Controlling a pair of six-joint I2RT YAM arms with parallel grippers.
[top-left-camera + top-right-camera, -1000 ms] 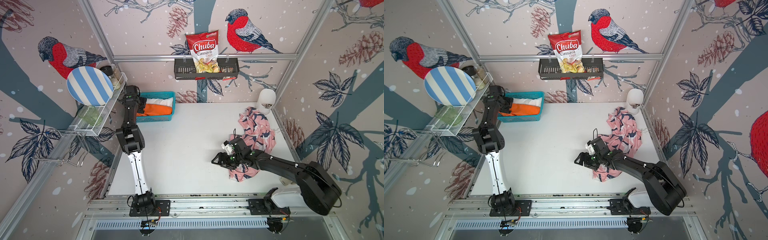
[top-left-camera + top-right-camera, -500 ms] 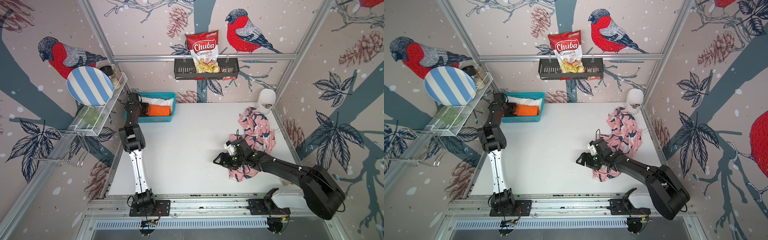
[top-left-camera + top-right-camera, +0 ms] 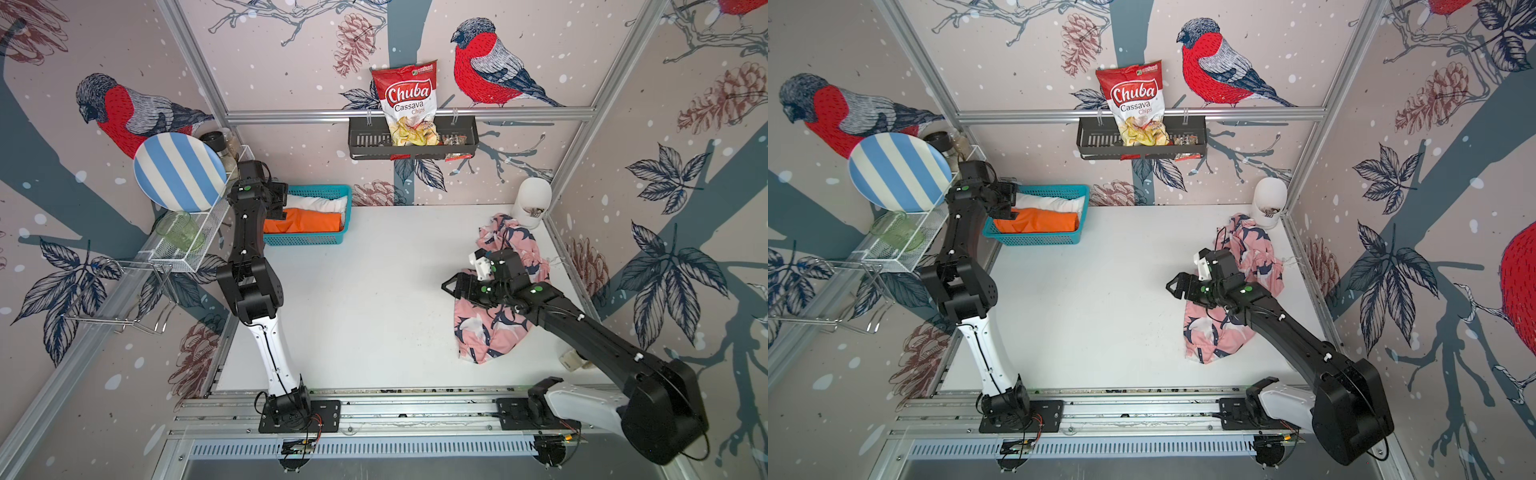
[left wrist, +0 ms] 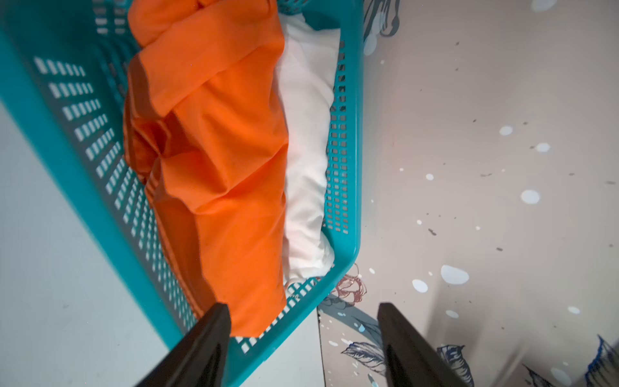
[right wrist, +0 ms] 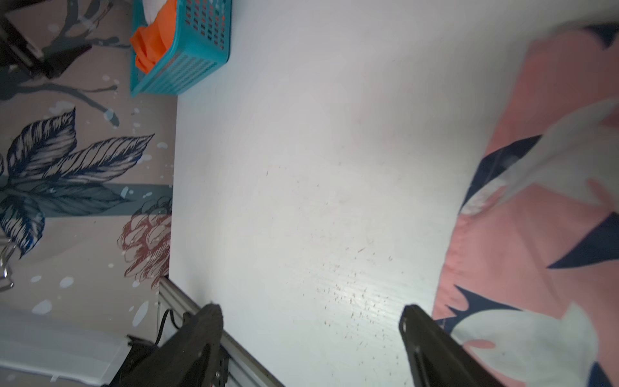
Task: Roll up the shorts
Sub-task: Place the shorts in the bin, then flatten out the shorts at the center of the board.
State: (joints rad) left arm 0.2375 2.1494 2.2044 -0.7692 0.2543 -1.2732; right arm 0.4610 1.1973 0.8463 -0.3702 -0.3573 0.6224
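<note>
Both grippers stood empty: the left gripper [image 4: 301, 311] part open over the teal basket [image 4: 353, 134] holding the orange shorts [image 4: 217, 150] and half-hidden white shorts [image 4: 308, 134]; the right gripper [image 5: 310, 311] wide open just beside the pink patterned shorts [image 5: 536, 234], which its arm partly covered in both top views.

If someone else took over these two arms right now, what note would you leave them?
Left claw: part open, empty, over one end of the teal basket.
Right claw: open, empty, raised beside the pink shorts.
Orange shorts and white shorts lie bundled side by side in the basket, apparently done.
The pink shorts lie crumpled and unrolled on the table.
To do: roll the pink shorts.
</note>
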